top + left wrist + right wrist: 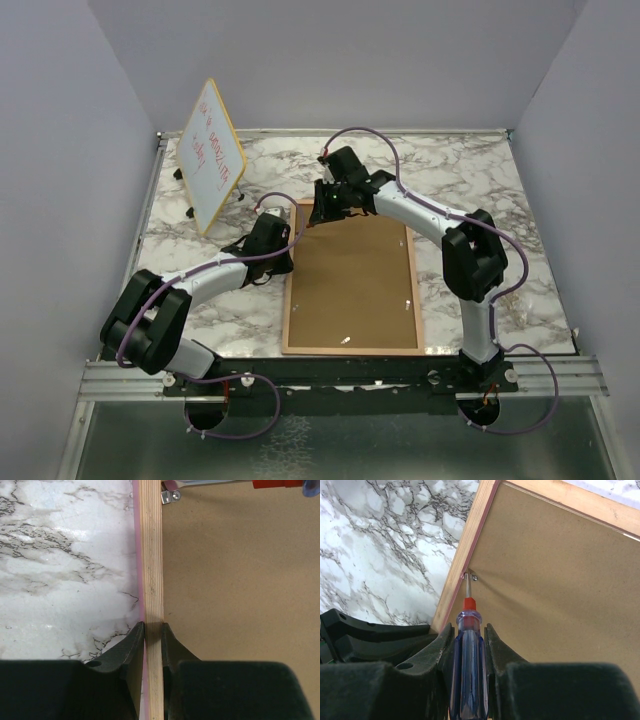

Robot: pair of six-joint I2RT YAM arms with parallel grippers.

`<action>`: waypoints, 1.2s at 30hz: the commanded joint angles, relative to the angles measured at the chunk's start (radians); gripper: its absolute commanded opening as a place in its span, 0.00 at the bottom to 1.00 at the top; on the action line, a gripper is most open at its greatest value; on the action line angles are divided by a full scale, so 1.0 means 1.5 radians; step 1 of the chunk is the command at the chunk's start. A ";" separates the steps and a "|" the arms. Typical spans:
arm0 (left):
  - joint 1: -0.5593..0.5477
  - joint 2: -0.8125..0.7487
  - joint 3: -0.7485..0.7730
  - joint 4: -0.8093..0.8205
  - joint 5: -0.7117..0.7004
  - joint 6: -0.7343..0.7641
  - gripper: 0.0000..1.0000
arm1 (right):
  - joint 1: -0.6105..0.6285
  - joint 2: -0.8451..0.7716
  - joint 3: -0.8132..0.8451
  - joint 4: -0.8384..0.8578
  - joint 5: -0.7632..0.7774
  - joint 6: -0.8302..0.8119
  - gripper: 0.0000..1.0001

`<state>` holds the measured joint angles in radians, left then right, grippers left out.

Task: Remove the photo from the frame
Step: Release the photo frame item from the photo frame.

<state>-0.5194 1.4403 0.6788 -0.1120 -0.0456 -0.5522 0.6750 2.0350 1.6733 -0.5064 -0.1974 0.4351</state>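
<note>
Marble table (pixel 480 180): open surface outside the left gripper's outer finger.
Frame (pixel 350 290): lies back-up, its brown board facing the room; the photo is hidden beneath and cannot be seen.
Whiteboard (pixel 212 150): tilted, well beyond the left gripper (pixel 153 630); its writing is illegible.
Left gripper: jaws narrowed on the frame's wooden side rail, one finger on either side.
Right gripper (pixel 469 630): clamped on a blue-handled screwdriver (pixel 468 665), the handle's end cut off.
Clip (pixel 470 575): small, at the screwdriver's tip, by the rail.
</note>
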 commanded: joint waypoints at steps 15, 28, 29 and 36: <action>0.003 0.031 -0.013 -0.057 -0.051 0.027 0.17 | 0.006 0.022 0.004 -0.082 -0.034 -0.072 0.01; 0.003 0.031 -0.010 -0.059 -0.052 0.027 0.16 | 0.011 0.032 0.015 -0.100 -0.037 -0.090 0.01; 0.003 0.031 -0.010 -0.058 -0.052 0.028 0.16 | 0.011 0.030 0.013 -0.101 -0.035 -0.090 0.01; 0.003 0.033 -0.010 -0.057 -0.052 0.028 0.15 | 0.013 0.021 0.011 -0.113 -0.037 -0.103 0.01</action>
<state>-0.5194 1.4406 0.6804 -0.1139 -0.0460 -0.5518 0.6765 2.0441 1.6936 -0.5262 -0.2264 0.3149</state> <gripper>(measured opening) 0.167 0.233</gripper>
